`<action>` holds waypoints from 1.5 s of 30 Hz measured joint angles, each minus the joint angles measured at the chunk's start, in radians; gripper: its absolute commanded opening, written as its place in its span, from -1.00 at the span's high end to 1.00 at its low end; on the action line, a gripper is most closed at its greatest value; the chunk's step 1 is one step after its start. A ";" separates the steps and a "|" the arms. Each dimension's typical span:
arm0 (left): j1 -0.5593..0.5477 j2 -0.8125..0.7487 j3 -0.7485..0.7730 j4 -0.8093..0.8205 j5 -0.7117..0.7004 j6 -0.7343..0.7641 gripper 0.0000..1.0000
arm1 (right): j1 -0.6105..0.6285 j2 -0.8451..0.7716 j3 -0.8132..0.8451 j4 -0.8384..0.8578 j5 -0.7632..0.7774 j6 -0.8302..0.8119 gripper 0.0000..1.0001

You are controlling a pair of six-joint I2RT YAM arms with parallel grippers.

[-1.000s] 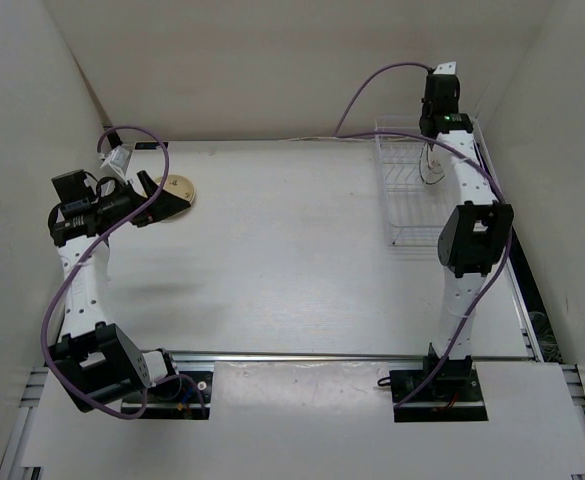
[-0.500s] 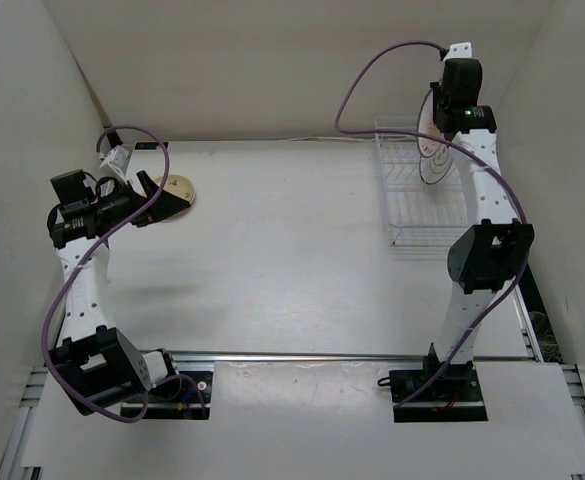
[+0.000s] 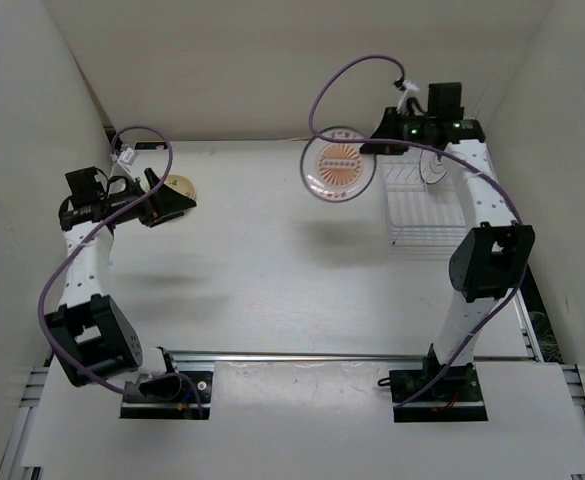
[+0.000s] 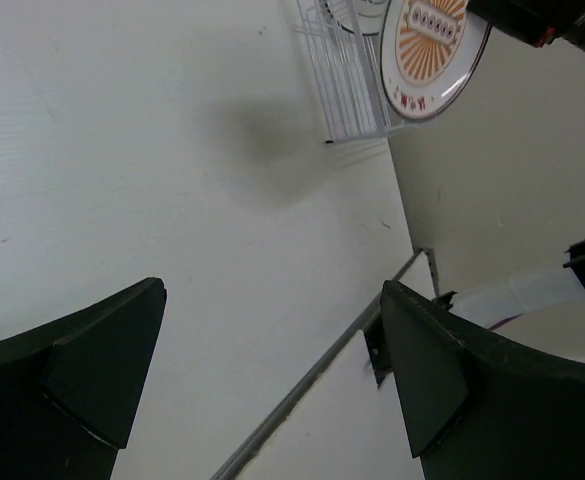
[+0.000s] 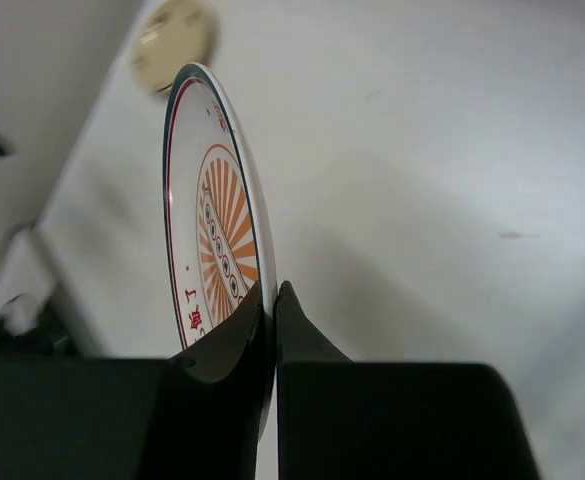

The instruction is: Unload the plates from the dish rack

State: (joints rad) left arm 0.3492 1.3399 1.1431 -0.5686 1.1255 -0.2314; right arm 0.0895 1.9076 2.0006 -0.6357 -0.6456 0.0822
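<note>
My right gripper [image 3: 374, 148] is shut on the rim of the large white plate [image 3: 338, 166], which has an orange-red sunburst face. It holds the plate in the air, left of the white wire dish rack [image 3: 417, 210]. In the right wrist view the plate [image 5: 212, 230] stands edge-on between my shut fingers [image 5: 275, 292]. A round white shape [image 3: 435, 171] still shows inside the rack. A small tan plate [image 3: 180, 184] lies on the table at the far left, next to my open, empty left gripper [image 3: 175, 203]. The left wrist view shows open fingers [image 4: 272, 292], the rack [image 4: 342, 70] and the held plate [image 4: 427, 50].
White walls close in the table on the left, back and right. A metal rail [image 3: 302, 356] runs along the near edge in front of the arm bases. The purple cable [image 3: 322, 95] loops above the held plate. The tan plate also shows in the right wrist view [image 5: 177, 40].
My right gripper has lifted the large plate up out of the rack and swung it left, its orange face now showing upward. My left arm has shifted slightly, gripper still open by the tan plate.
</note>
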 measured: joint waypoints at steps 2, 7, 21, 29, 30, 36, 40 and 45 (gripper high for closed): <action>-0.026 0.059 0.013 0.000 0.012 -0.013 -0.98 | 0.033 0.017 -0.058 0.005 -0.167 0.047 1.00; -0.132 0.187 0.058 -0.002 0.032 -0.032 -0.98 | 0.151 0.110 -0.114 0.031 -0.405 0.130 1.00; -0.262 0.351 0.163 -0.004 0.073 -0.040 -0.98 | 0.300 0.303 -0.037 0.135 -0.503 0.237 1.00; -0.314 0.381 0.167 -0.004 0.077 -0.037 -0.39 | 0.372 0.350 0.017 0.175 -0.509 0.280 1.00; -0.318 0.385 0.167 -0.006 0.079 -0.039 -0.22 | 0.379 0.353 0.023 0.180 -0.510 0.286 1.00; -0.322 0.396 0.172 -0.006 0.051 -0.027 0.80 | 0.393 0.358 0.029 0.198 -0.491 0.315 1.00; -0.325 0.398 0.172 -0.006 0.043 -0.027 0.80 | 0.393 0.362 0.031 0.198 -0.481 0.315 1.00; -0.325 0.398 0.172 -0.007 0.011 -0.032 0.80 | 0.389 0.365 0.034 0.173 -0.465 0.291 -0.49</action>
State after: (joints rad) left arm 0.0246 1.7382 1.3155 -0.5755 1.1370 -0.2634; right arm 0.4786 2.2730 2.0350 -0.4625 -1.1103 0.3737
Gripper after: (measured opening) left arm 0.197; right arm 0.574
